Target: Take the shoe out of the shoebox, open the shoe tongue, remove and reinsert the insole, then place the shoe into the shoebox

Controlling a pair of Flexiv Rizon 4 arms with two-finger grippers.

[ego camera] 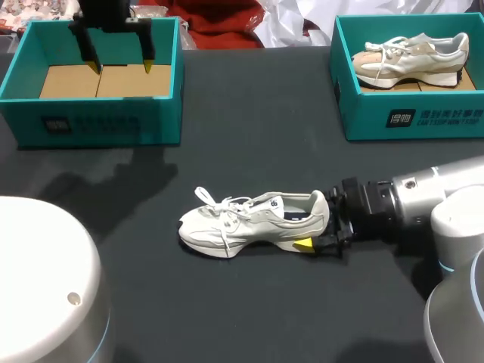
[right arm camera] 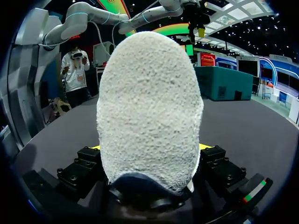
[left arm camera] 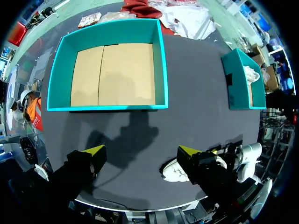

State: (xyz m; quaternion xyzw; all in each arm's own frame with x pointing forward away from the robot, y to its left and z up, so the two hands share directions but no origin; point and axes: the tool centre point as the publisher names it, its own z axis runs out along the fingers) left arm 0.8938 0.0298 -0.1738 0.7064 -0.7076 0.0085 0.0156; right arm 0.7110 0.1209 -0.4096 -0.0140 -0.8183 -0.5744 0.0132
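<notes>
At the far left corner of the desk [ego camera: 249, 136] stands a teal shoebox [ego camera: 98, 121] [left arm camera: 112, 32], open at the top, with a bare brown cardboard floor. Directly above it hangs the left claw [ego camera: 121, 66] [left arm camera: 142, 150], its two yellow-tipped fingers spread wide with nothing between them; neither finger touches the box. Its shadow lies on the dark desk surface just in front of that box. Toward the middle of the desk, closer to the near edge than to the far one and well apart from both boxes, sits the shoe [ego camera: 249, 223] [left arm camera: 174, 171] [right arm camera: 149, 107], a cream trainer standing on its sole. Its toe points to the left edge and its heel to the right edge. The white laces lie loose over the upper, and a dark interior shows in the opening. At the heel is the right claw [ego camera: 321, 227] [right arm camera: 152, 154], level with the desk. It is closed on the shoe, with one finger on each side of the heel. The right wrist view confirms this: the textured heel fills the space between the two fingers. The right arm [ego camera: 431, 200] comes in low from the right edge. At the far right corner stands a second teal shoebox [ego camera: 412, 117] [left arm camera: 236, 79], also open. A second shoe [ego camera: 412, 59] [left arm camera: 252, 73] of the same cream colour lies inside it on the cardboard floor, toe to the left.
</notes>
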